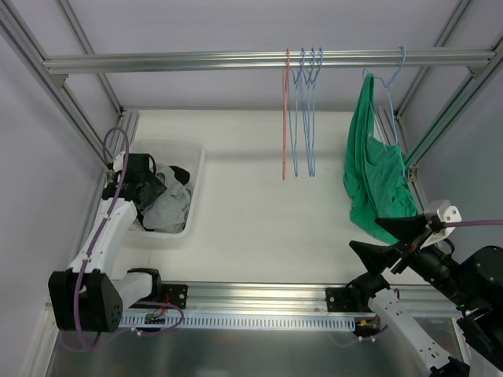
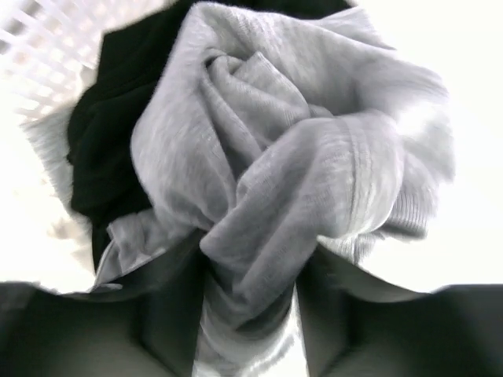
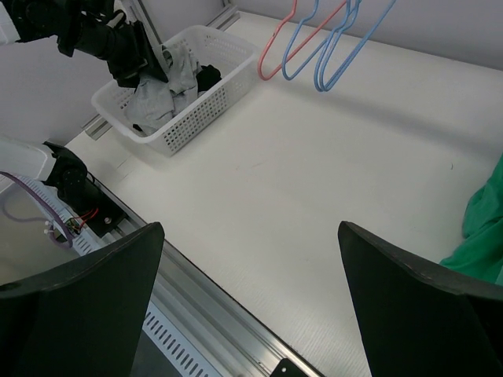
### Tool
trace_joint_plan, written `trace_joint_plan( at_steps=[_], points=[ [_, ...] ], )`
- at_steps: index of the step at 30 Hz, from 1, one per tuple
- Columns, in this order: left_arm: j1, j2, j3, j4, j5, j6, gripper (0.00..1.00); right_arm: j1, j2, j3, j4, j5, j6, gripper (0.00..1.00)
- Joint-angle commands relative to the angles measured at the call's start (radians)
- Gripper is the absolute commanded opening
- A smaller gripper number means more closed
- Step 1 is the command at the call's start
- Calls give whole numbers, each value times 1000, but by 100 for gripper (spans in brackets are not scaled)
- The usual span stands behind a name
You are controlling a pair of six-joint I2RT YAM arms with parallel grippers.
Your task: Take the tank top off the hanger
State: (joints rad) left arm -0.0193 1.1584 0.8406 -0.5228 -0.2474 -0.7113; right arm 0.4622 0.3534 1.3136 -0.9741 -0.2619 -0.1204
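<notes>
The green tank top hangs on a light blue hanger at the right end of the rail; its hem shows at the right edge of the right wrist view. My right gripper stands open just below and in front of that hem, with nothing between its fingers. My left gripper is far off to the left, down in the white basket. Its jaws are parted around a fold of a grey garment, which lies between the fingers.
A black garment lies in the basket beside the grey one. One red hanger and several blue empty hangers hang mid-rail. Aluminium frame posts stand at both sides, and a slotted rail runs along the near edge.
</notes>
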Motion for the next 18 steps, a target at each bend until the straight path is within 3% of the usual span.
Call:
trace_joint_plan(
  at_steps=[1,4,5,8,12,13,15,18],
  points=[
    [2,-124,43,-58,-35,16,47,-2,24,24,46,-25,10,99],
    [2,-164,110,-103,-24,38,61,-2,62,39,11,-7,5,100],
    [2,-170,127,-123,-23,42,79,-2,77,53,-1,6,-1,100],
    [2,-204,182,-150,-4,64,99,-3,117,58,-15,88,-4,99],
    [1,-278,273,-166,156,146,99,-2,214,168,-72,266,-48,99],
    [-1,-310,288,-163,332,173,99,-2,282,202,-87,324,-57,100],
    [-10,-336,319,-170,520,249,99,-2,358,272,-126,397,-93,99],
    [-79,-440,281,-183,681,304,99,-5,501,406,-149,614,-131,99]
  ],
)
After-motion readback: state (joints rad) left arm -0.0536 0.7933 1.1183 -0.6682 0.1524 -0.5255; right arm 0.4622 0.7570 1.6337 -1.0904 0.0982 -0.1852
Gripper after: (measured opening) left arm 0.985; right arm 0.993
